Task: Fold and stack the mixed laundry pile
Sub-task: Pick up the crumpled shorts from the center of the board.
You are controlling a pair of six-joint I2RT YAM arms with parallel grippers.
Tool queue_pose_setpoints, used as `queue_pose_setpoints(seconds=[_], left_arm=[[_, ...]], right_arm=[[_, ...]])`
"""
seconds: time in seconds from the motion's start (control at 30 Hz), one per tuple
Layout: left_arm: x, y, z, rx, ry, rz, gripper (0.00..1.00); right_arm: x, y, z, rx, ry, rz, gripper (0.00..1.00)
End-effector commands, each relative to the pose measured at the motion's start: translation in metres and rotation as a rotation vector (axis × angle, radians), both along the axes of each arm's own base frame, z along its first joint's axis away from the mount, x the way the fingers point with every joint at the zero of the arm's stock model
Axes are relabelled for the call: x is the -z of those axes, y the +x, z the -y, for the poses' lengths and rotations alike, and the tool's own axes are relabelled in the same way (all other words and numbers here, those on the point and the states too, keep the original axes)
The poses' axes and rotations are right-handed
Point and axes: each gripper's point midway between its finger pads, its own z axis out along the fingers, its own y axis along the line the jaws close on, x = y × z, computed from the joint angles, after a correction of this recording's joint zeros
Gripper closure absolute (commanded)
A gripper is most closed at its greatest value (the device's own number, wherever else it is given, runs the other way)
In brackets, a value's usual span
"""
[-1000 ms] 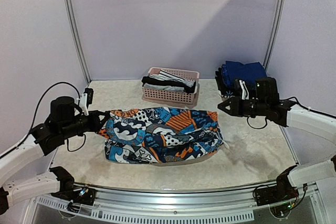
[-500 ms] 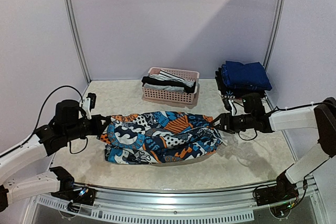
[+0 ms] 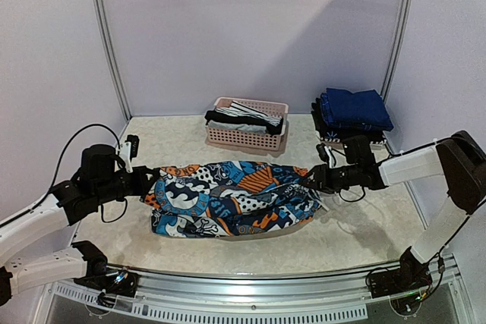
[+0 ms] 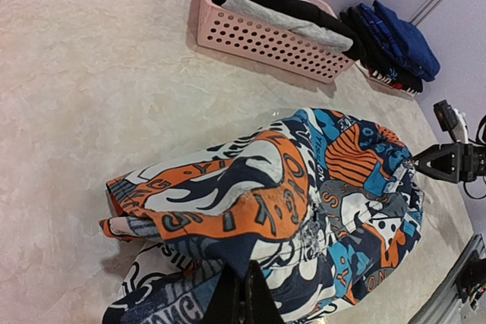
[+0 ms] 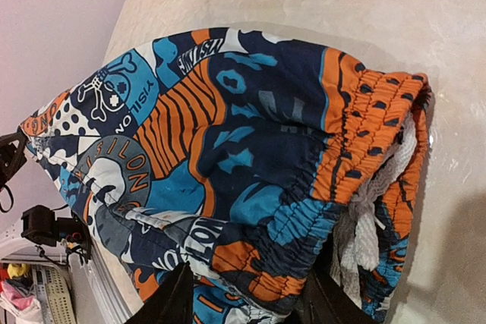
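Item: patterned garment, bunched at centre of worktop.
Left end effector: clenched on its left edge.
Right end effector: we see fingers parted astride the waistband.

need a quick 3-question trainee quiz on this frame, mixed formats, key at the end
1. True or false: the pink basket is empty.
2. The left gripper is shut on: A) the patterned garment; B) the basket's rim; C) nothing.
3. Fill in: in the top view, the folded navy stack sits to the ___ of the basket.
Key: 1 false, it holds striped and black clothes; 2 A; 3 right.
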Motion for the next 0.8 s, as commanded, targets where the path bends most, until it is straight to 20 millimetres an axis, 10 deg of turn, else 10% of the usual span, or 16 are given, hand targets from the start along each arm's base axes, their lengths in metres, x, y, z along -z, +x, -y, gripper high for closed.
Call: queue_pose_setpoints(seconds=[0.0,0.3,0.77], left_arm=[[0.006,0.001,-0.005,-0.015,0.017,-0.006,1.0],[-0.016,0.005,-0.001,-0.011,-0.023,0.042,1.0],[-0.161,0.001,-0.019,-0.061,-0.067,0.329,1.0]], right_arm=[[-0.008,0.008,-0.008,-0.023,0.044,0.02,0.59],[-0.036,0.015,-0.016,-0.041,0.086,0.05,1.0],[-0.224,0.003,0.012,0.018,0.059,0.403,1.0]])
